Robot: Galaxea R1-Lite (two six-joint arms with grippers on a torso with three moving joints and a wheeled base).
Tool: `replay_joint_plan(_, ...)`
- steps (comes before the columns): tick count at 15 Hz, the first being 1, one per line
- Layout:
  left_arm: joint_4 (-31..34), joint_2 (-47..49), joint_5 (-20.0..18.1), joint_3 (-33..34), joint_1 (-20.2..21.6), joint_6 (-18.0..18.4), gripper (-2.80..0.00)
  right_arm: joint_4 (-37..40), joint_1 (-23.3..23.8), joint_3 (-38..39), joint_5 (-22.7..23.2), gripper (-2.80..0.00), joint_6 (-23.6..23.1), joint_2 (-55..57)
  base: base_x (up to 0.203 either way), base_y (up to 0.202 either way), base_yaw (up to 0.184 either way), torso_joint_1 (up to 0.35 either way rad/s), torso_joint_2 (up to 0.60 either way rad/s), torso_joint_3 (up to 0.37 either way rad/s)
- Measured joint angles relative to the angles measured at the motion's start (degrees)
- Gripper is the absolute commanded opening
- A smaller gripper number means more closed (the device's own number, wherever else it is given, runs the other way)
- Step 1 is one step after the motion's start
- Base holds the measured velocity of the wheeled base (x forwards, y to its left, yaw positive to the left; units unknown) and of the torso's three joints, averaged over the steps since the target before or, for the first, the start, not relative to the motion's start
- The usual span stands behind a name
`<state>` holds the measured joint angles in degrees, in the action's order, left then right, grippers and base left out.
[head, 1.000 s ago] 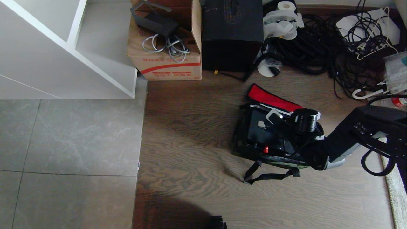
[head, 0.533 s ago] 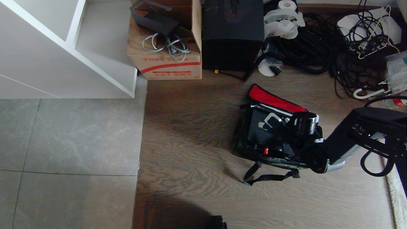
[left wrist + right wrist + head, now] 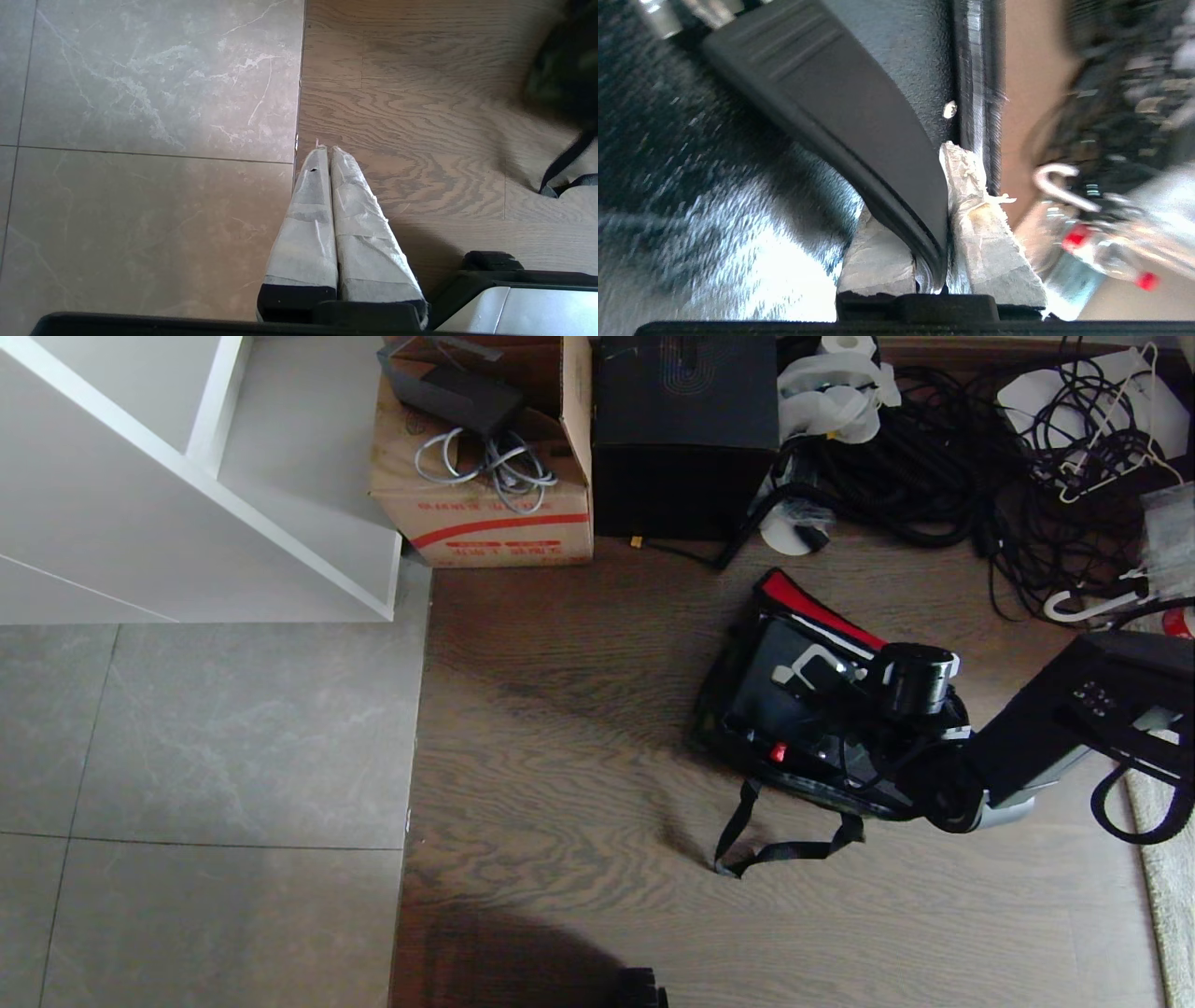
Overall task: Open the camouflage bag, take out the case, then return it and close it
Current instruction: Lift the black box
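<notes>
You've got a brown wood-grain plank floor (image 3: 579, 728) on the right, meeting grey marbled stone tiles (image 3: 205, 756) on the left w/ a straight seam btwn them. A white panel shelf unit (image 3: 187, 476) sits on the tiles, far left. Along the far edge: a tan cardboard box w/ red stripe (image 3: 485, 513), a black cube-shaped box (image 3: 686, 439), tangled black cables (image 3: 934, 476). Soft daylight, shadow near you.

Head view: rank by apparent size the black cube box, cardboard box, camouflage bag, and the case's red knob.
1. Cardboard box and black cube box: look alike, both cut by the frame edge, so unranked.
2. Camouflage bag: partly hidden by the right arm, so unsure against those.
3. Red knob: clearly smallest.
</notes>
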<state>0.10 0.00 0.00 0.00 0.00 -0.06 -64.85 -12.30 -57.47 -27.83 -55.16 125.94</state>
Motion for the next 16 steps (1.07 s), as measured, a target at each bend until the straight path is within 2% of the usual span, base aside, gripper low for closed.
replay_joint_plan(5,0.00,0.00,-0.01,0.00,0.00,-0.01,-2.80,0.19,-0.81,4.37,-0.85,-2.80,-0.17,-6.12,0.000,0.000,0.000,0.000,0.00,0.000)
replay_joint_plan(10,0.00,0.00,0.00,0.00,0.00,0.01,-2.80,1.08,-1.45,4.94,-2.82,-2.80,-1.11,-12.08,0.000,0.000,0.000,0.000,0.00,0.000)
replay_joint_plan(16,0.00,0.00,0.00,0.00,0.00,-0.01,-2.80,4.56,-1.64,4.85,-2.92,-2.80,-1.22,-17.40,0.000,0.000,0.000,0.000,0.00,0.000)
